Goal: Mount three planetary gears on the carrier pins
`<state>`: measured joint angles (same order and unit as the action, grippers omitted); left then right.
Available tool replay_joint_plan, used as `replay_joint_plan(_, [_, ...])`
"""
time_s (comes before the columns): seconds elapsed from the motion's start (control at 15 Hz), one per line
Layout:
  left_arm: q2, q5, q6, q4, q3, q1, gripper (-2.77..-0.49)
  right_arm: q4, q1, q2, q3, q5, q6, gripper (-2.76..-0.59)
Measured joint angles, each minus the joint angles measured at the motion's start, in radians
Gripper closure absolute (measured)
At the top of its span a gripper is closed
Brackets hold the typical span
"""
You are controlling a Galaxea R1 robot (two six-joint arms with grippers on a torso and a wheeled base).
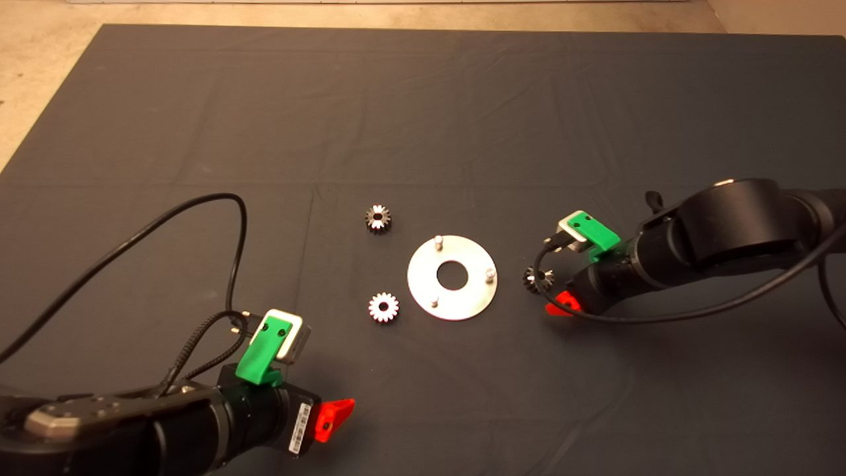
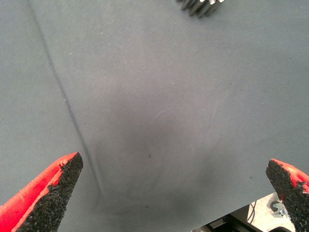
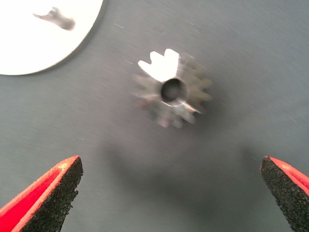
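Observation:
The round steel plate [image 1: 452,299] lies mid-mat with three carrier pins [image 1: 437,241] [image 1: 490,273] [image 1: 433,303], all bare. Three planetary gears lie flat on the mat: one [image 1: 377,218] behind and to the left of the plate, one [image 1: 383,307] at its front left, one [image 1: 537,279] at its right. My right gripper [image 1: 554,294] is open just right of that gear. In the right wrist view the gear [image 3: 172,89] lies ahead of the spread fingers [image 3: 48,193], beside the plate [image 3: 43,43]. My left gripper [image 1: 330,413] is open and empty at the front left. Its wrist view shows a gear's edge [image 2: 203,6].
The dark mat [image 1: 423,99] is wrinkled and covers the table. Black cables loop over it from the left arm [image 1: 231,231] and along the right arm [image 1: 661,311]. Bare floor shows past the mat's far and left edges.

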<state>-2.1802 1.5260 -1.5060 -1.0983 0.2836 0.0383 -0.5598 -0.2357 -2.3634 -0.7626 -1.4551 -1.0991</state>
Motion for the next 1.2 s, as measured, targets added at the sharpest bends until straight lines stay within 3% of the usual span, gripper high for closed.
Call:
replay_joint_plan(0.2, [-0.003,0.0,0.0,-0.004,0.0,0.0,-2.76,0.0,0.008,0.0,-0.011,0.001,0.002,-2.75])
replay_joint_plan(0.4, [-0.003,0.0,0.0,-0.005,0.0,0.0,-2.76,0.0,0.011,-0.014,-0.031,0.02,0.003,-2.75])
replay_joint_plan(0.67, [-0.003,0.0,0.0,-0.005,0.0,0.0,-2.76,0.0,0.012,-0.024,-0.058,0.024,0.003,-2.75])
replay_joint_plan(0.87, [-0.004,0.0,0.0,-0.005,0.0,0.0,-2.76,0.0,0.012,-0.04,-0.075,0.044,0.011,-2.67])
replay_joint_plan(1.2, [-0.004,0.0,0.0,-0.005,0.0,0.0,-2.76,-0.001,0.027,-0.041,-0.111,0.048,0.042,-2.56])
